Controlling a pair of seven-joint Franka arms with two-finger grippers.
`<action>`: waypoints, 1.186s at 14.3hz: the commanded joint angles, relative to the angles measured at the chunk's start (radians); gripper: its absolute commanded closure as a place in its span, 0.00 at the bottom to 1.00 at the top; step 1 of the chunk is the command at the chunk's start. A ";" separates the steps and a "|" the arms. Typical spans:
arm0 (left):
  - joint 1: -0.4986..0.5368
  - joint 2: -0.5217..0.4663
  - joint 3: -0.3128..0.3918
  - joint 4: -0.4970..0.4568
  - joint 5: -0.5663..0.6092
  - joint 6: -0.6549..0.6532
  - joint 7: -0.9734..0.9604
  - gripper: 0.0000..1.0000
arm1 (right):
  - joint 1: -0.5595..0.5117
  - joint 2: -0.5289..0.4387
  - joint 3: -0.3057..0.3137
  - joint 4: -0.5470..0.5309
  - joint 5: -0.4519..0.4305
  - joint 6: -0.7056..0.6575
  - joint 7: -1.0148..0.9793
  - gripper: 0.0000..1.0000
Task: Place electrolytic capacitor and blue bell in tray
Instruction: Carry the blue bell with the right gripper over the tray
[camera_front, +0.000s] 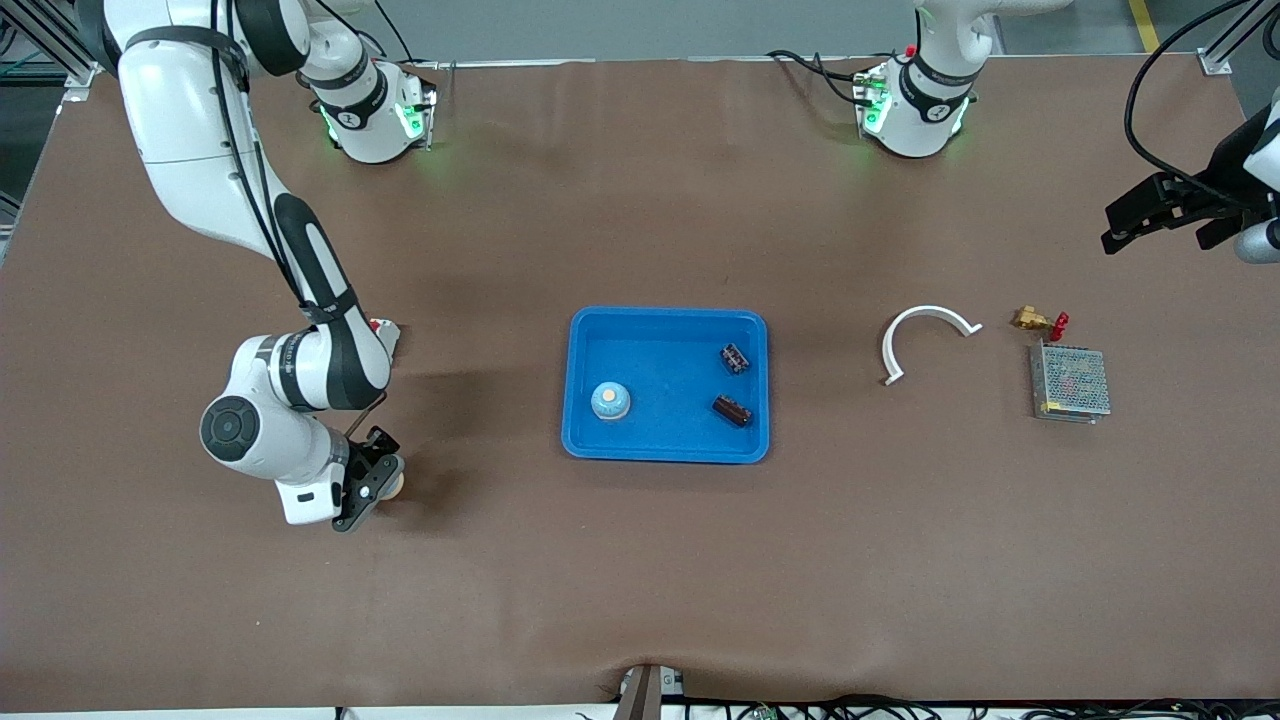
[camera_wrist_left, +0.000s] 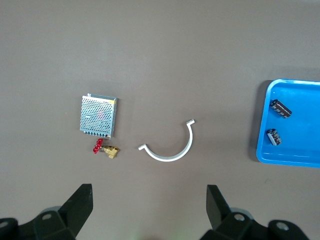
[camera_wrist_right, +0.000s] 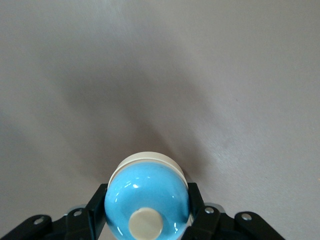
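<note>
Right gripper (camera_front: 375, 488): we've got it low over the table toward the right arm's end, well apart from the tray, fingers (camera_wrist_right: 196, 202) clamped on either side of a blue bell (camera_wrist_right: 147, 200).
Held bell: sits right between the pads, light blue dome with a cream button and cream base rim; we can't tell if it touches the table.
Tray (camera_front: 588, 340): blue, mid-table, between the two arms' work areas.
In the tray: a second blue bell (camera_front: 609, 401) toward the right arm's end, plus two dark electrolytic capacitors (camera_front: 735, 358) (camera_front: 732, 410) lying toward the left arm's end, one nearer the front camera than the other.
Left gripper (camera_wrist_left: 149, 207): waiting up high at the left arm's end, jaws spread wide, holding nothing.
Other stuff: white curved clip (camera_front: 923, 335), small brass valve (camera_front: 1035, 321) with a red handle, and a mesh-covered metal box (camera_front: 1070, 383), all toward the left arm's end.
</note>
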 joint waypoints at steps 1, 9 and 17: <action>-0.014 -0.052 0.018 -0.036 -0.010 0.005 0.010 0.00 | -0.002 -0.023 0.021 0.036 0.014 -0.098 0.107 0.46; -0.013 -0.053 0.016 -0.056 -0.010 -0.057 -0.001 0.00 | 0.122 -0.103 0.051 0.027 0.018 -0.110 0.592 0.46; -0.011 -0.035 0.016 -0.042 -0.007 -0.052 0.007 0.00 | 0.340 -0.164 0.048 0.027 0.006 -0.136 1.096 0.49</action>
